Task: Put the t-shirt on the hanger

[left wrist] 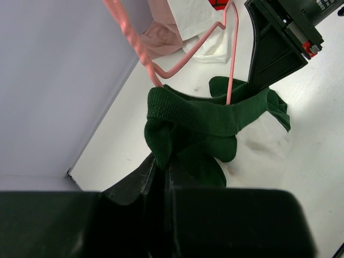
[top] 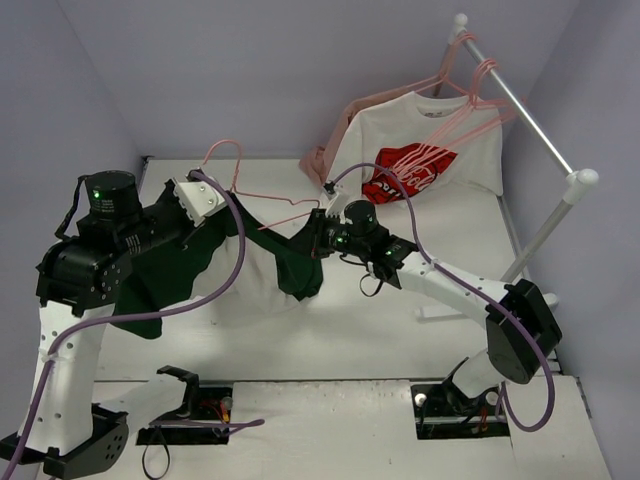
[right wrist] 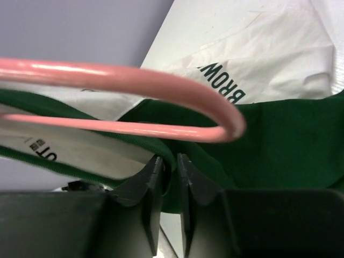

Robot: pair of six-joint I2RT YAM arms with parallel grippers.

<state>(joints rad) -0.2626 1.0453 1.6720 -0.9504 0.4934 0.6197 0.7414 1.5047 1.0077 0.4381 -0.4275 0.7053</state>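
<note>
One hanger (top: 237, 172) crosswise, hook far-left.

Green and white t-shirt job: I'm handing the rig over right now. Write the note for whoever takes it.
Left gripper: shut on dark green fabric of the white and dark green t-shirt, just below its ribbed collar.
Right gripper: jaws nearly together on a green hem of the shirt.
Thin pink wire hanger: above the table between the two grippers. One wire runs down into the neck opening, and a rounded end sits just over the hem.
Done: shirt gripped by both arms, hanger partly in the neck.
Left: draw the neck over both hanger shoulders, then release.
</note>
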